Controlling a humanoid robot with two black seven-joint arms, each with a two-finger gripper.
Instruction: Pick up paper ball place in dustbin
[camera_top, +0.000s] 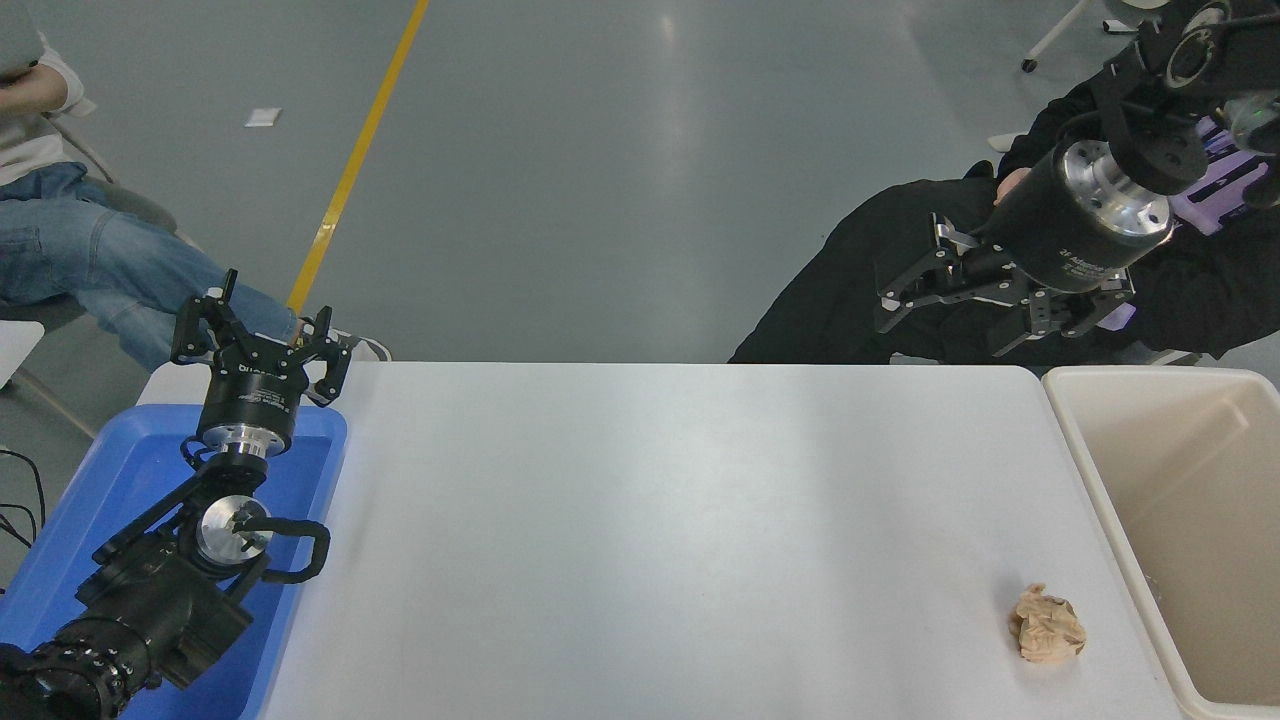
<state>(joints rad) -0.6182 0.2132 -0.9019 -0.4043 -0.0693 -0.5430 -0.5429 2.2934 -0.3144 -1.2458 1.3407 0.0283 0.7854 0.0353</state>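
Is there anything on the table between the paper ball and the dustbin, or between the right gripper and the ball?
Nothing visible. The paper ball lies alone on the white table, bare surface between it and the dustbin at its right. The right gripper hangs open beyond the table's far edge, with only open tabletop toward the ball.

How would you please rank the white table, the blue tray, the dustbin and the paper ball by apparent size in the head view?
1. white table
2. dustbin and blue tray: both cropped, so unsure
3. paper ball
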